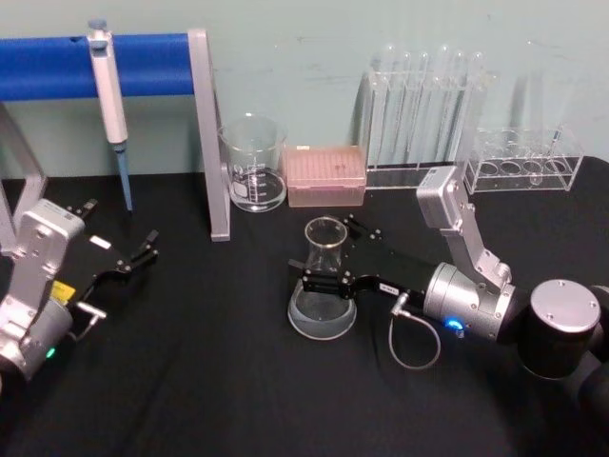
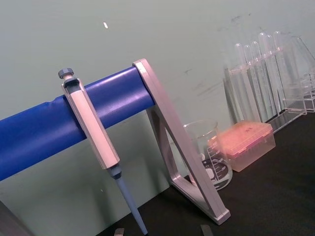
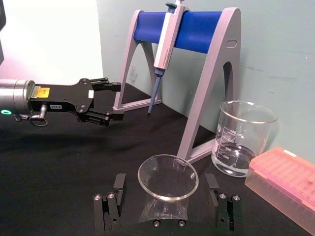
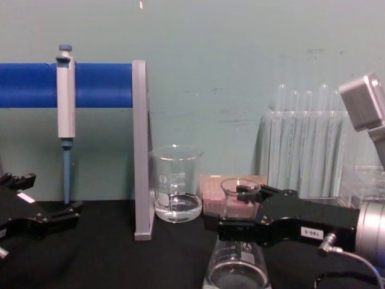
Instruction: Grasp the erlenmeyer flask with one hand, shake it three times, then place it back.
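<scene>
Right gripper [image 1: 326, 276] extended forward and low, jaws seemingly apart, left gripper [image 3: 112, 101] parked aside, jaws spread

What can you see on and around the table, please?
Flask: one, clear, centre front.
Beaker: one, clear, behind the flask.
Tip box: one, pink, beside the beaker.
Stand: one, blue bar, grey leg, back left.
Pipette: one, grey-blue, hanging on the stand.
Test tubes: several, clear, racked at back right.
Rack: one, clear, far right.
Table: one, black.
Left claw: one, black, open, left of table.
Right claw: one, black, open around the flask neck.
</scene>
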